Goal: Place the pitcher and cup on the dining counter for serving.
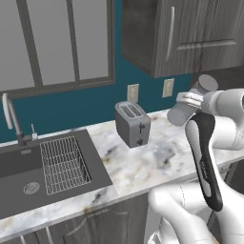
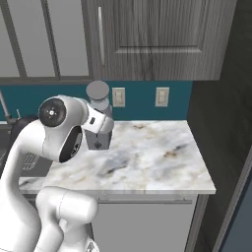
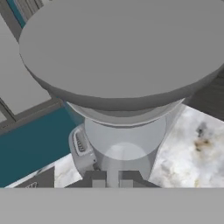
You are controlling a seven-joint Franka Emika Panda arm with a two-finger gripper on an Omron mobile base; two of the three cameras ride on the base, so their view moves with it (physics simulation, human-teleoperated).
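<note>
Pitcher (image 1: 190, 102): grey, dark-lidded, hanging tilted in the air above the marble tabletop (image 1: 157, 157), near the wall outlets (image 1: 167, 87).
Claw (image 3: 112, 178): closing tight on the pitcher's handle.
Toaster (image 1: 132, 124): standing on the tabletop, left of the pitcher.
Sink (image 1: 28, 167): sitting at the far left, wire rack (image 1: 63, 164) lying inside.

No readable text, labels, brands or numbers anywhere: toaster (image 1: 132, 123), wall outlets (image 1: 133, 92), cabinets (image 2: 147, 39) and pitcher (image 3: 124, 78) all plain, and any marks are too small or blurred to read.
</note>
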